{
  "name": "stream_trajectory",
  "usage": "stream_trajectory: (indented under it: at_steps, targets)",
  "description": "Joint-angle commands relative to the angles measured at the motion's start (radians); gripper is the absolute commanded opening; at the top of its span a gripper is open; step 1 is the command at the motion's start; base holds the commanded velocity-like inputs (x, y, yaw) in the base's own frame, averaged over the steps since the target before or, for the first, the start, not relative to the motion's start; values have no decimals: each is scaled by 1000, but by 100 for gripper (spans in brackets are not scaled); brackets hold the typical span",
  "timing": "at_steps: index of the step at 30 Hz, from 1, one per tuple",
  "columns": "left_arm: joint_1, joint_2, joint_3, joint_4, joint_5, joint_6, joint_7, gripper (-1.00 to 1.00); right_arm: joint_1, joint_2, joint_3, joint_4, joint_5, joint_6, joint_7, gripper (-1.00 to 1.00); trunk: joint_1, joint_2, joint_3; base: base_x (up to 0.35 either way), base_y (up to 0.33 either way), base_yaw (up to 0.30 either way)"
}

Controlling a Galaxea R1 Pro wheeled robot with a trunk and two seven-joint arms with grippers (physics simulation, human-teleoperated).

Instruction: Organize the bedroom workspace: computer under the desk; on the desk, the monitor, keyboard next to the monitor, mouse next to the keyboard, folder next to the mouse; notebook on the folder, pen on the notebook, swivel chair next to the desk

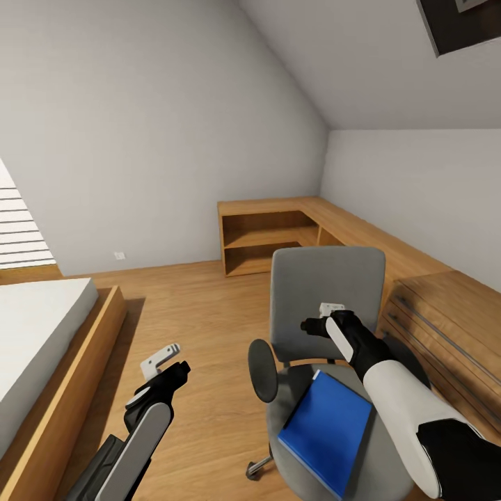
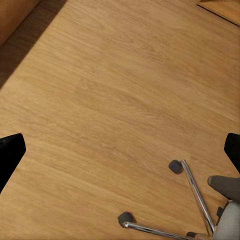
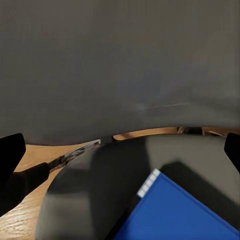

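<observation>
From the head camera, the swivel chair stands on the light wood floor of the bedroom, its grey backrest upright and facing the robot. The blue folder lies flat on the seat, turned at an angle, with one corner close to the foot of the backrest. A dark rounded armrest stands at the seat's left side. The right claw hangs in front of the backrest, above the seat and apart from the folder; whether its fingers are spread cannot be told from this angle. The left claw hovers over bare floor to the left of the chair, holding nothing. Behind the chair a low light-wood shelf unit runs into the corner and along the right wall; its two open compartments are empty. At the left edge sits a bed with a white mattress in a wooden frame. A dark-framed skylight is set in the sloped ceiling.

In the left wrist camera, the two dark fingertips sit far apart at the edges of the picture, so this claw is released, with floor between them. Chrome legs of the chair base with dark castors show nearby.

In the right wrist camera, the fingertips likewise stand wide apart, released, looking at the grey backrest close up, with the seat and a corner of the folder beneath it.
</observation>
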Motion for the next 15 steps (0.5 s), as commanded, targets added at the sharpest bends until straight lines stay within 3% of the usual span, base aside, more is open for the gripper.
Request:
stream_trajectory:
  at_steps: [1, 4, 15]
  targets:
    - [-1, 1, -2, -2, 3, 7, 7, 100, -1, -1, 7, -1, -11, 3, -8, 100, 0, -1, -1, 0, 0, 0]
    - [-1, 1, -2, -2, 3, 7, 7, 100, -1, -2, 7, -1, -11, 3, -8, 100, 0, -1, -1, 0, 0, 0]
    - [-1, 1, -2, -1, 4, 7, 7, 100, -1, -1, 8, -1, -11, 4, -9, 100, 42, -78, -35, 0, 0, 0]
